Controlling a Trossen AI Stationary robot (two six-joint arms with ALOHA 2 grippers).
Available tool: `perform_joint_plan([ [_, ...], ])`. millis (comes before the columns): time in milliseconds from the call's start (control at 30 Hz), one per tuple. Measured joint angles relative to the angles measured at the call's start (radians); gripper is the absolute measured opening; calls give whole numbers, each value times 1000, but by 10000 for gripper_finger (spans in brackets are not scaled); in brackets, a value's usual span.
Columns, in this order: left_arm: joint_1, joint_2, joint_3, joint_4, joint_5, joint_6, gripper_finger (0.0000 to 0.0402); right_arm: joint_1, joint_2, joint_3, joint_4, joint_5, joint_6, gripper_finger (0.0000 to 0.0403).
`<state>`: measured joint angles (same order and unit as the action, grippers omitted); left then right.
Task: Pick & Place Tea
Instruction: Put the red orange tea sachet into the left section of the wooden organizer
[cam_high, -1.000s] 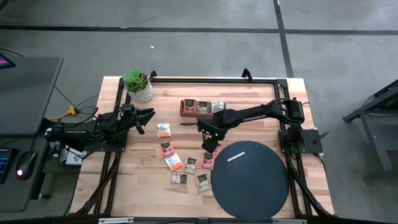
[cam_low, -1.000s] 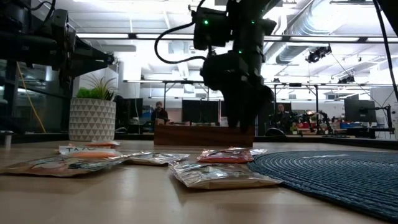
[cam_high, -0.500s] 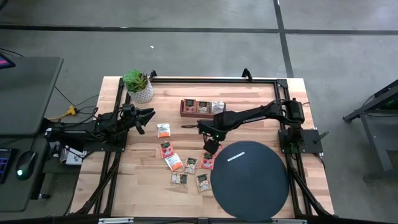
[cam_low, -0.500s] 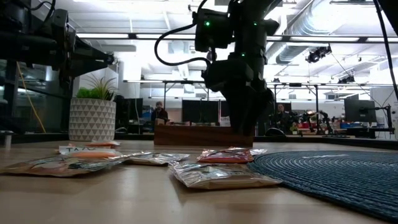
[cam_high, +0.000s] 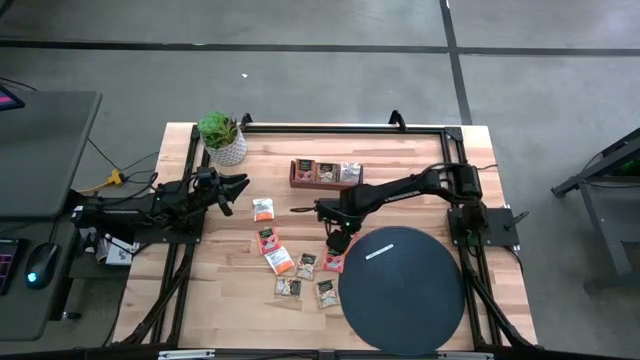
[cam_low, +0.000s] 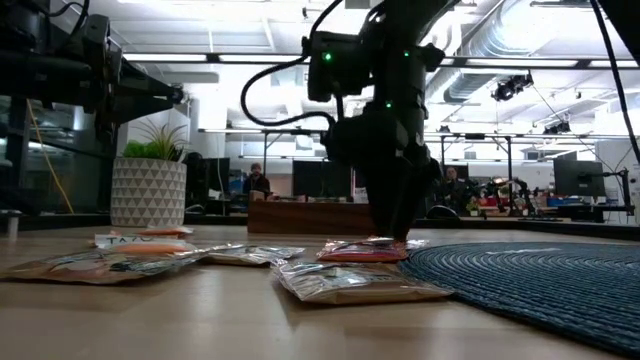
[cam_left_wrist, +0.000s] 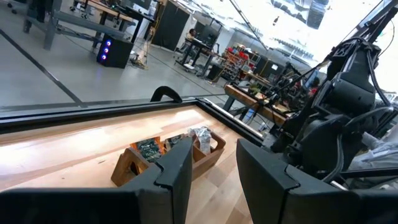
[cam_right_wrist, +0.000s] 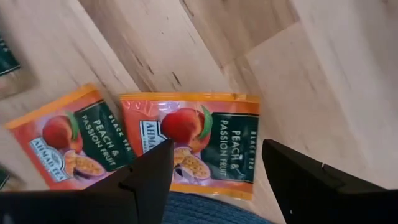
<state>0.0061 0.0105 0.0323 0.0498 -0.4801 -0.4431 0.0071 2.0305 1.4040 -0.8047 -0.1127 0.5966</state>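
Several small tea sachets lie flat on the wooden table (cam_high: 230, 300) left of the black disc (cam_high: 402, 287), among them an orange one (cam_high: 263, 209) and a dark green one (cam_high: 267, 240). My right gripper (cam_high: 338, 241) is open and points down over an orange peach sachet (cam_right_wrist: 199, 142) beside the disc's edge, one finger over it and the other just beyond its end. In the low view its fingers (cam_low: 392, 228) reach down to that sachet (cam_low: 365, 250). A second orange sachet (cam_right_wrist: 71, 146) lies next to it. My left gripper (cam_high: 238, 187) waits, open, above the table's left part. My right gripper comes at the orange peach sachet (cam_right_wrist: 186, 118) from above, pointing down, with one of its open fingers (cam_right_wrist: 149, 177) over it. The sachet lies flat, partly on the disc's edge (cam_right_wrist: 199, 211). Whether the fingertips touch it I cannot tell.
A brown wooden tray (cam_high: 326, 173) with sachets in its compartments stands toward the far edge. A potted plant (cam_high: 224, 138) stands at the far left corner. The black disc fills the near right part. A black frame (cam_high: 330, 127) runs along the table's far edge.
My right gripper has come down and slightly toward the near edge, onto the orange sachet beside the disc. Its arm has lowered with it. The sachets have stayed where they were.
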Motion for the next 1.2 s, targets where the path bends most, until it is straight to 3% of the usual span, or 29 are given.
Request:
perform_joint_plan([
  [500,0,0,0,0,0,0,123,-3,52,4,2,-17,32,228],
  [733,0,0,0,0,0,0,123,-15,54,-2,-1,-16,35,161],
  [1100,0,0,0,0,0,0,123,-16,46,-56,35,-2,76,16],
  [1200,0,0,0,0,0,0,123,-17,46,-54,33,7,68,9],
])
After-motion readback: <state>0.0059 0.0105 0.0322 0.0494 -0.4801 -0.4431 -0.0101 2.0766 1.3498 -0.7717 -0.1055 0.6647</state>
